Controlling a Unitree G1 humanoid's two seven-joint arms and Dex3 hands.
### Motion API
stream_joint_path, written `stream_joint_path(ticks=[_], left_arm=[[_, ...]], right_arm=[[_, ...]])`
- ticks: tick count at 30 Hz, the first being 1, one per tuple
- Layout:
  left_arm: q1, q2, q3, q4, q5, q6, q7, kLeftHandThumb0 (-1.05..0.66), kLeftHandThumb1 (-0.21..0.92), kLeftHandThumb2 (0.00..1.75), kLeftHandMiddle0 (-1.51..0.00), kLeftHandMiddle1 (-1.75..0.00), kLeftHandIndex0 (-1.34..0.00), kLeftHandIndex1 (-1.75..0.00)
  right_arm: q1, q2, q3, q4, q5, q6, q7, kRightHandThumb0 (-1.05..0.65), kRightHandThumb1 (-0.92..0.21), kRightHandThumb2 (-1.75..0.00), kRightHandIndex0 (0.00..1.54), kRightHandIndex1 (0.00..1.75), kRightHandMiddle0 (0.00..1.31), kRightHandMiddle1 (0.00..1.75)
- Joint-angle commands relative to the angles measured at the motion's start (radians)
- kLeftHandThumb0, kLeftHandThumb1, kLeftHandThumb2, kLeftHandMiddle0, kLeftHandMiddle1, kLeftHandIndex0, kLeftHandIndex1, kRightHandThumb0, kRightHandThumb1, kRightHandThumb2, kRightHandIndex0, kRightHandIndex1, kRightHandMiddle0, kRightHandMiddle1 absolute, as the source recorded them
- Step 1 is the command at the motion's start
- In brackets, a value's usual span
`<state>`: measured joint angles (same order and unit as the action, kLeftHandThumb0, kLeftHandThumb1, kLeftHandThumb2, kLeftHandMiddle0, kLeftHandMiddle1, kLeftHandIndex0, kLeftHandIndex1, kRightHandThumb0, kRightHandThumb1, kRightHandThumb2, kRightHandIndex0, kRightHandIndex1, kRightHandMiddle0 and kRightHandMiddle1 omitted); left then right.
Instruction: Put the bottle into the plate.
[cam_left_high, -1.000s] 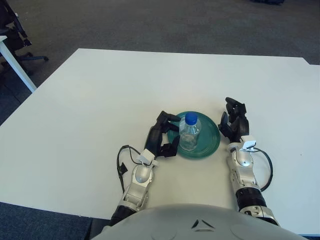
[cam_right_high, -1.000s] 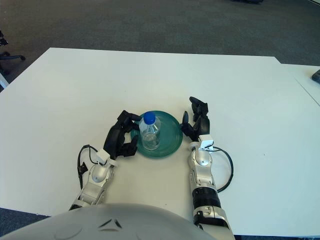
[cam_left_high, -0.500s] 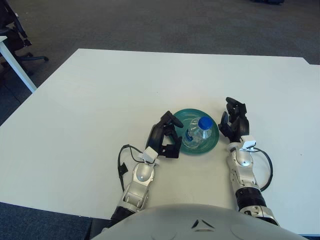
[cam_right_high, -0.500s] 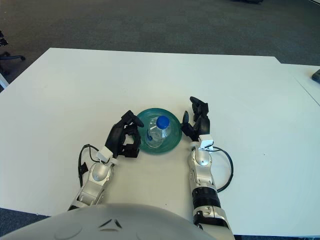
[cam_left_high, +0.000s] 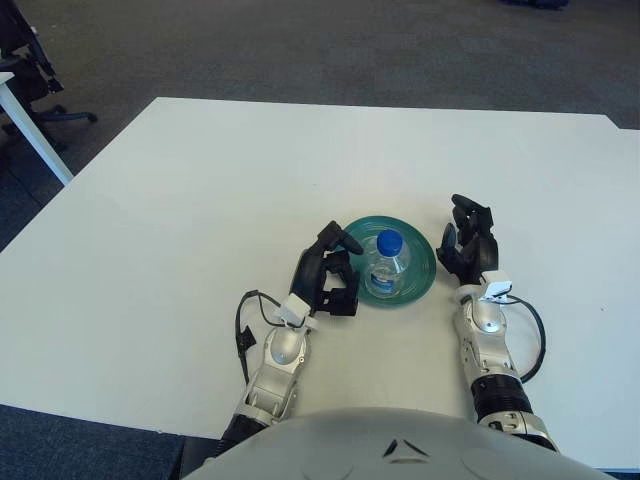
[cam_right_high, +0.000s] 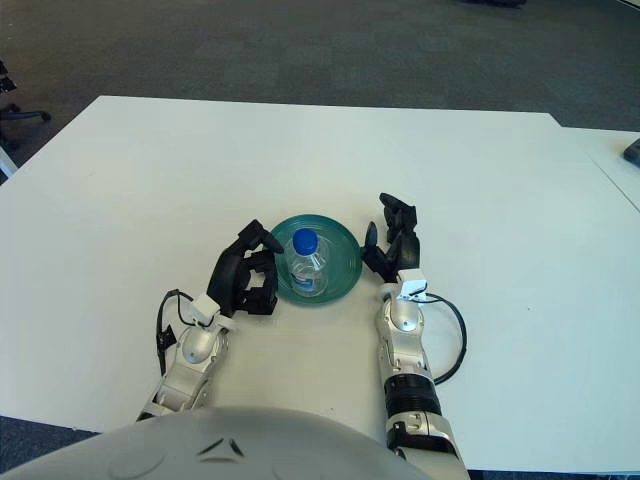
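We are working at a broad white table (cam_left_high: 200, 200) standing on dark grey carpet (cam_left_high: 300, 40), with a black office chair (cam_left_high: 25, 60) at the far left edge. The clear plastic bottle with a blue cap (cam_left_high: 385, 264) is standing upright inside the round green plate (cam_left_high: 420, 268), so we are judging the placing step as essentially done. Our left hand (cam_left_high: 328, 278) is sitting at the plate's left rim, fingers curled loosely and gripping nothing, just beside the bottle but apart from it. Our right hand (cam_left_high: 470, 245) is resting just right of the plate, fingers relaxed and empty. Next we are needing to draw the left hand clear without nudging the plate or toppling the bottle. The right eye view is showing a dark object (cam_right_high: 632, 151) on a neighbouring table; both eye views are showing the chair.
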<state>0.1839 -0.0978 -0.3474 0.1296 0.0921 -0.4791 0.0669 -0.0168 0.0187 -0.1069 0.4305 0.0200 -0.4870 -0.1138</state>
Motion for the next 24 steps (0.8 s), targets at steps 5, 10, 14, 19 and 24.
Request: stream_joint_path(ticks=[5, 10, 14, 19, 24], left_arm=[[-0.004, -0.049, -0.002, 0.014, -0.01, -0.027, 0.012, -0.44, 0.4, 1.21, -1.15, -1.75, -0.54, -1.75], [-0.001, -0.054, -0.003, 0.011, -0.011, -0.025, 0.019, -0.44, 0.4, 1.21, -1.15, -1.75, -0.54, -1.75], [-0.001, -0.058, -0.004, 0.013, -0.009, -0.024, 0.027, -0.44, 0.4, 1.21, -1.15, -1.75, -0.54, -1.75], [0.0, -0.065, -0.008, 0.016, -0.014, -0.026, 0.036, -0.44, 0.4, 1.2, -1.15, -1.75, -0.54, -1.75], [0.0, -0.069, -0.009, 0.022, -0.024, -0.031, 0.038, -0.44, 0.41, 1.2, -1.14, -1.75, -0.53, -1.75]], right_arm=[[0.061, 0.026, 0.003, 0.085, 0.008, 0.024, 0.007, -0.39, -0.76, -0.89, 0.51, 0.34, 0.0, 0.97], [0.063, 0.024, 0.001, 0.082, 0.008, 0.023, 0.009, -0.39, -0.77, -0.89, 0.51, 0.35, 0.0, 0.96], [0.065, 0.023, 0.0, 0.081, 0.008, 0.023, 0.009, -0.39, -0.76, -0.89, 0.52, 0.35, 0.0, 0.95], [0.067, 0.021, -0.002, 0.077, 0.01, 0.025, 0.011, -0.39, -0.76, -0.89, 0.51, 0.35, 0.0, 0.96], [0.067, 0.021, -0.005, 0.075, 0.011, 0.027, 0.013, -0.39, -0.76, -0.89, 0.49, 0.35, 0.0, 0.98]])
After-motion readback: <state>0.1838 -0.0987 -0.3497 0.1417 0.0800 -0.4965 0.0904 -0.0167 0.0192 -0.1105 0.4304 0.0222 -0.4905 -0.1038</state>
